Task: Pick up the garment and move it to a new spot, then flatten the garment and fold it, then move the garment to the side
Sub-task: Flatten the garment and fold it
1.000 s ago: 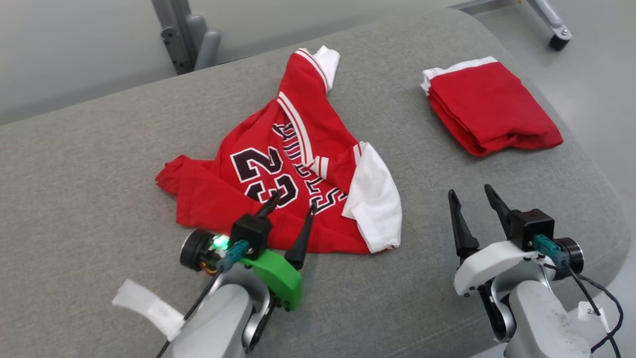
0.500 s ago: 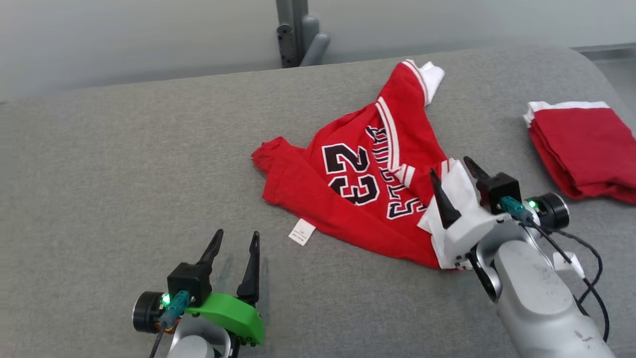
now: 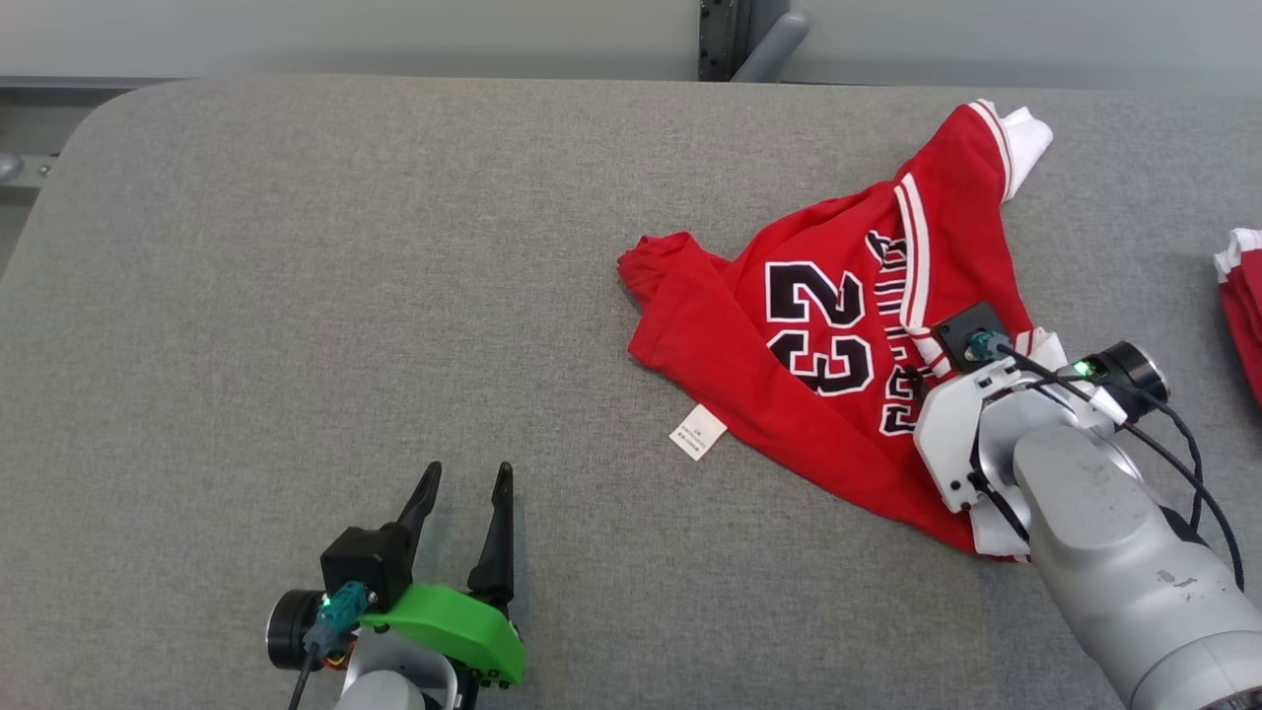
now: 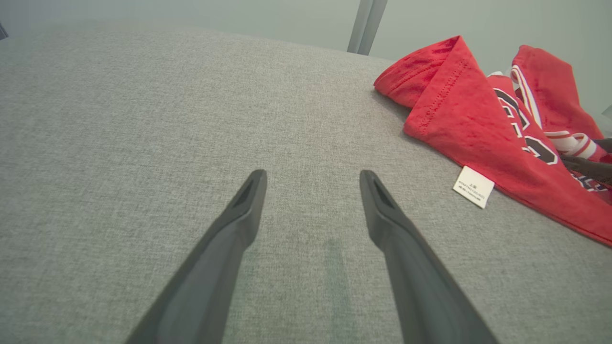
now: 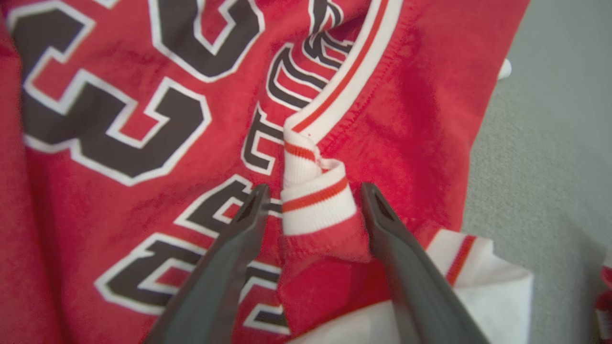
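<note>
Left gripper (image 3: pixel 468 468) at the near edge: jaws apart, empty, over the bare grey pad (image 3: pixel 296 247). Right gripper (image 5: pixel 314 187): jaws open, straddling a striped trim fold (image 5: pixel 315 203) on the red jersey (image 3: pixel 838 325), which lies crumpled right of centre. Step looks like the first pick-up. Next: close on that fold, then lift. No containers in play.

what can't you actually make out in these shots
right gripper: in the head view, its own wrist hides the fingers
second red garment: cut off by the head view's right edge
white tag: print too small in the left wrist view
jersey: lettering partly folded under, head and right wrist views
</note>
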Robot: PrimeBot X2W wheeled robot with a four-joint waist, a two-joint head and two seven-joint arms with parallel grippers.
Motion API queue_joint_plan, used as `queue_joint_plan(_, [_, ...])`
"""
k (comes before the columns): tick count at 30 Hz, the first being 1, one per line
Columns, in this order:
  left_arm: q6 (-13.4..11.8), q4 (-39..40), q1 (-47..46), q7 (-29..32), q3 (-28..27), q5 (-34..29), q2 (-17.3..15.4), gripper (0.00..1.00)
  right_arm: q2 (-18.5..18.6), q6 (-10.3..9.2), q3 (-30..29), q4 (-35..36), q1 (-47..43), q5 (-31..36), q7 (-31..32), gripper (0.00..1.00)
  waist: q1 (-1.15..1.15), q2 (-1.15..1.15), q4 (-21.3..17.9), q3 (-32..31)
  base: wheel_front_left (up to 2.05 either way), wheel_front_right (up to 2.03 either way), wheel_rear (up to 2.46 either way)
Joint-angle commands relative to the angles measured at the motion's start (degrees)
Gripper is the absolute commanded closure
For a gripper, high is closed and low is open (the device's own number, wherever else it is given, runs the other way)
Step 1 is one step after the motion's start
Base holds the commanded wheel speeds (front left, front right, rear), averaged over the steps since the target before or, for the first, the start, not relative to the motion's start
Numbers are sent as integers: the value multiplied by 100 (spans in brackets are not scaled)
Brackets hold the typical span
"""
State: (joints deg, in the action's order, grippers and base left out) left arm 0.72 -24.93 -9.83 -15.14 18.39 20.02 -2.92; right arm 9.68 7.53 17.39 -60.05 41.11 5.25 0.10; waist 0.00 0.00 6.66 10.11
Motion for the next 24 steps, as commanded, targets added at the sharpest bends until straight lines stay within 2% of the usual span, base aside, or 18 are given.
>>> queue_joint_plan(1, [-36,27,-68,2,-5,51,-3,0,105,-10,-11,-131,63,32,58,63,0,0,93,126,0,0,0])
queue_joint_plan(2, [-42,42,-82,2,5,77,-3,0,124,-10,-45,-161,67,-1,-9,100,0,0,82,132,0,0,0])
queue_joint_plan(6, [-51,144,-154,1,1,88,-3,0,284,-10,-565,-47,250,-158,-455,100,0,0,-21,133,0,0,0])
queue_joint_plan(10, [-57,193,-138,1,-11,49,-4,0,592,-10,-1673,59,188,-111,-971,100,0,0,-158,43,0,0,0])
queue_joint_plan(11, [-57,196,-125,1,-15,53,-4,0,666,-10,-1991,54,90,-10,-1056,65,0,0,-197,9,0,0,0])
queue_joint_plan(12, [-45,193,-118,1,-12,45,-4,0,702,-9,-2265,35,2,131,-1090,0,0,0,-237,-19,0,0,0])
queue_joint_plan(13, [-45,193,-118,1,-12,45,-4,0,702,-9,-2265,35,2,131,-1090,0,0,0,-237,-19,0,0,0])
queue_joint_plan(14, [-37,193,-119,1,-12,35,-5,0,671,-9,-2550,43,-69,211,-1160,0,0,0,-283,-41,0,0,0])
queue_joint_plan(19, [25,246,-279,1,-14,18,-6,0,210,-9,-3325,537,-333,522,-1490,0,0,0,-580,-31,0,0,0])
queue_joint_plan(24, [208,132,-751,2,139,-70,-7,0,-356,-8,-3108,1132,-555,555,-1528,0,0,0,-913,152,0,0,0])
